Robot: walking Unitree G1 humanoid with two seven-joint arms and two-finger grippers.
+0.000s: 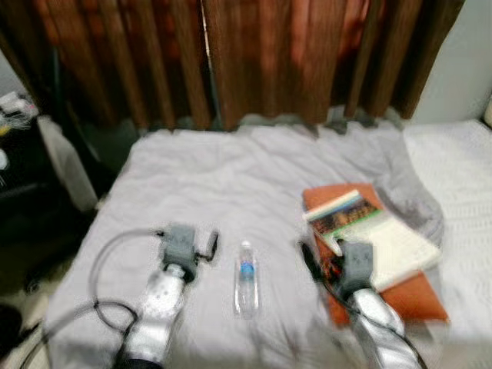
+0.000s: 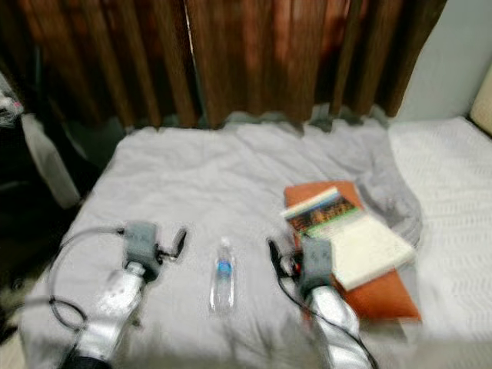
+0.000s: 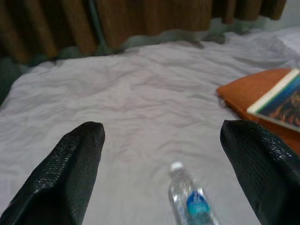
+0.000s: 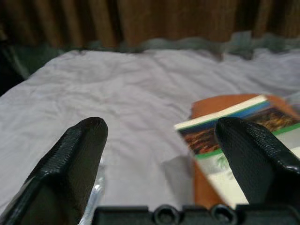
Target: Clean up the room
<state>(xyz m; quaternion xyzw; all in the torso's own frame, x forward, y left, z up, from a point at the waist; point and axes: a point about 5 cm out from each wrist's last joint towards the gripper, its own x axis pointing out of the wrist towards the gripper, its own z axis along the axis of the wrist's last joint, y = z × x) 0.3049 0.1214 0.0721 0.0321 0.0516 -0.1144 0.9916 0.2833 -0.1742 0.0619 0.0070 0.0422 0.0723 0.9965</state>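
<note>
Lay flat: a clear plastic water bottle (image 1: 246,280) with a blue label, on the wrinkled grey bedsheet (image 1: 231,184), cap pointing toward the curtains, between the two arms. To its right, well apart, an orange cushion (image 1: 407,296) carrying a single book, its pale cover with a colourful picture band. Behind the bed, hanging to the mattress edge, heavy brown curtains (image 1: 254,54). Along the right side, a white textured blanket (image 1: 461,192). At the left, dark furniture and a pale bag-like shape, too blurred to name.

Reached forward well up over the sheet: the left gripper (image 3: 164,154), fingers spread wide with nothing between them, bottle just ahead and slightly to one side in the left wrist view. Stretched out likewise: the right gripper (image 4: 161,150), jaws parted wide and empty, beside the cushion's near edge, book ahead of one finger. Looped over the sheet by the left arm, a black cable (image 1: 108,261).
</note>
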